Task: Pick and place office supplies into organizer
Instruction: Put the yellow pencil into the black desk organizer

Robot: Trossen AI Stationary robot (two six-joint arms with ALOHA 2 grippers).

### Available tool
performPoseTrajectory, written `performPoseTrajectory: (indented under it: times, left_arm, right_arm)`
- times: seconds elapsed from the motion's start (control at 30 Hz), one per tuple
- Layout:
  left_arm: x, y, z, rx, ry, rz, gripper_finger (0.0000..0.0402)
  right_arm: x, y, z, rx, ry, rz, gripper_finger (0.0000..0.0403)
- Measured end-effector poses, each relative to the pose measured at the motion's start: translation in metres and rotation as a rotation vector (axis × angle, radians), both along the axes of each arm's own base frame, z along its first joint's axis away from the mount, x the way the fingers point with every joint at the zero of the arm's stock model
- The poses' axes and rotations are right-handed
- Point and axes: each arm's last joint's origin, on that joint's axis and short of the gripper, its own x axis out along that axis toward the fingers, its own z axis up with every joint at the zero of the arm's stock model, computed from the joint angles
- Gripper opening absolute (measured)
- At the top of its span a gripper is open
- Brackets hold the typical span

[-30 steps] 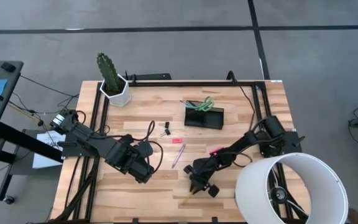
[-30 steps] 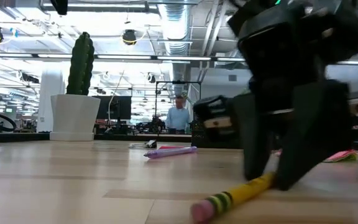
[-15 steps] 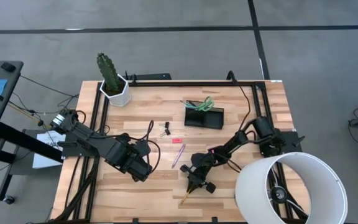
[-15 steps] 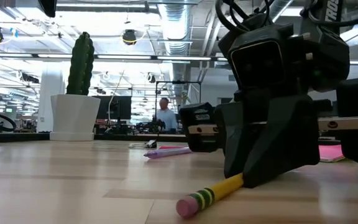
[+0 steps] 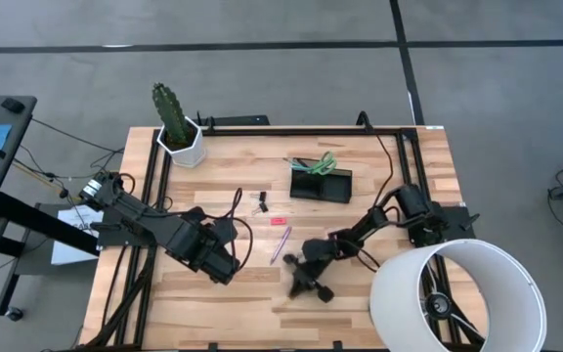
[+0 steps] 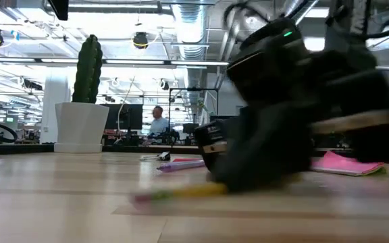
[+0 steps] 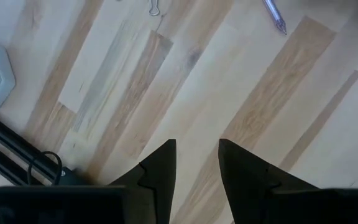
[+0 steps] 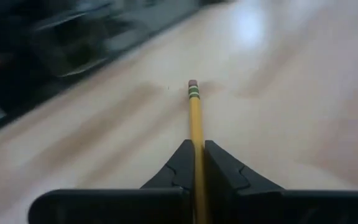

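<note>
My right gripper [image 5: 301,282] [image 8: 195,152] is near the middle of the table's near half, shut on a yellow pencil [image 8: 195,118] with a pink eraser end [image 8: 192,84]. The pencil shows blurred in the low view [image 6: 181,192]. The black organizer [image 5: 321,184] stands farther back with green scissors [image 5: 324,160] and pens in it. A purple pen [image 5: 281,244], a pink eraser [image 5: 278,221] and a black binder clip [image 5: 260,203] lie flat on the wood. The pink sticky pad [image 6: 346,164] lies behind the right arm. My left gripper [image 5: 225,269] [image 7: 196,165] hangs open over bare wood. My right gripper pinches the yellow pencil's shaft [image 8: 196,138] between its two fingers. The fingers [image 8: 180,163] lie along the pencil, which sticks out ahead of them with the eraser end leading. The gripper comes slanting down from the table's right. Whether the pencil is clear of the table, I cannot tell.
A cactus in a white pot [image 5: 178,127] stands at the far left corner. A large white lampshade [image 5: 457,293] fills the near right corner beside the right arm. Open wood lies between the two grippers and along the near edge. A person shows in the room beyond [image 6: 158,121].
My right gripper's fingers stood on either side of the pencil a second ago and have shut on it. The gripper has shifted slightly toward the table's left and is turning; the pencil's eraser end has swung away from the near edge toward the left.
</note>
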Motion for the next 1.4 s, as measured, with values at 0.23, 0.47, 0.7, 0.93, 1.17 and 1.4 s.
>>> performPoseTrajectory:
  times: [0.23, 0.47, 0.7, 0.93, 1.17, 1.4]
  left_arm:
    - [0.004, 0.009, 0.000, 0.010, -0.004, 0.024, 0.0114]
    - [0.002, 0.024, 0.010, 0.002, -0.030, 0.041, 0.0114]
    - [-0.012, 0.041, 0.031, 0.007, -0.121, 0.068, 0.0114]
    - [-0.016, 0.046, 0.037, 0.074, -0.142, -0.006, 0.0114]
    - [-0.014, 0.051, 0.037, 0.115, -0.141, -0.025, 0.0114]
    - [-0.012, 0.060, 0.037, 0.143, -0.128, -0.040, 0.0114]
  right_arm:
    - [0.015, -0.022, 0.041, 0.047, -0.096, -0.189, 0.0012]
    - [0.013, -0.078, 0.101, -0.029, -0.127, -0.449, 0.0014]
    - [-0.026, -0.142, 0.161, -0.382, -0.084, -0.728, 0.0015]
    - [-0.075, -0.181, 0.196, -0.489, 0.047, -0.908, 0.0016]
    - [-0.089, -0.195, 0.221, -0.660, 0.277, -0.935, 0.0014]
    - [-0.065, -0.204, 0.248, -0.724, 0.435, -0.899, 0.0014]
